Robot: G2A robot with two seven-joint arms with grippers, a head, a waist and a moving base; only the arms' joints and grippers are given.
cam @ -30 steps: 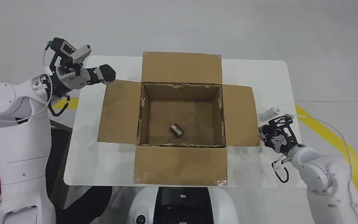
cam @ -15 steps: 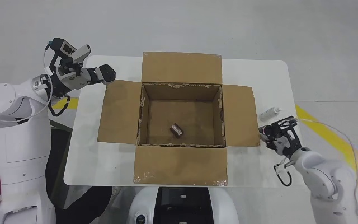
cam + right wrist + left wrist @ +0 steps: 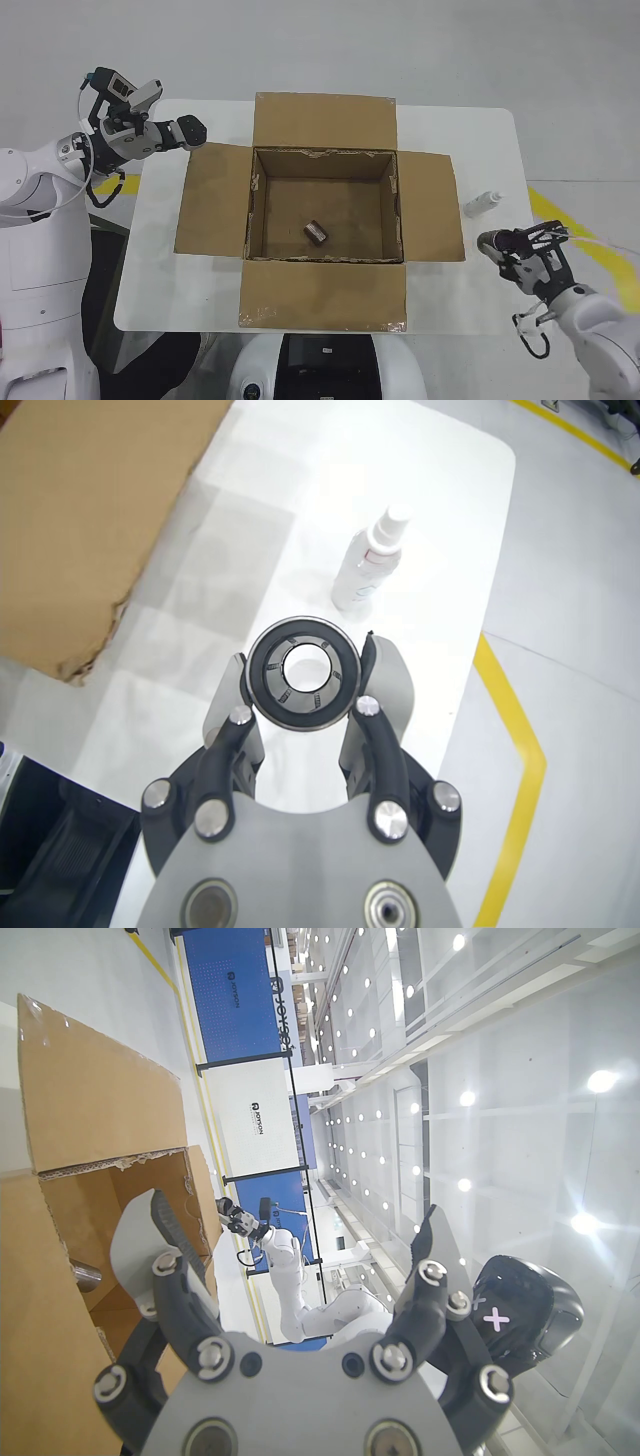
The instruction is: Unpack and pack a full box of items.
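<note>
Cardboard box (image 3: 325, 120), brown and open, on a white tabletop (image 3: 470, 130).
Top view: the box sits mid-tabletop with its four flaps spread flat and a small dark metal cylinder (image 3: 316, 232) lying on its floor. The left gripper (image 3: 192, 131) hangs over the far left corner. The right gripper (image 3: 495, 243) is by the right flap, near a white plastic spray bottle (image 3: 481, 204) standing upright. Left wrist view: the left gripper's fingers are spread wide with nothing between them, and the box and cylinder lie beyond. Right wrist view: the right gripper is clamped on a round black-rimmed metal ring (image 3: 304, 674) over the tabletop, and the bottle stands apart from it.
</note>
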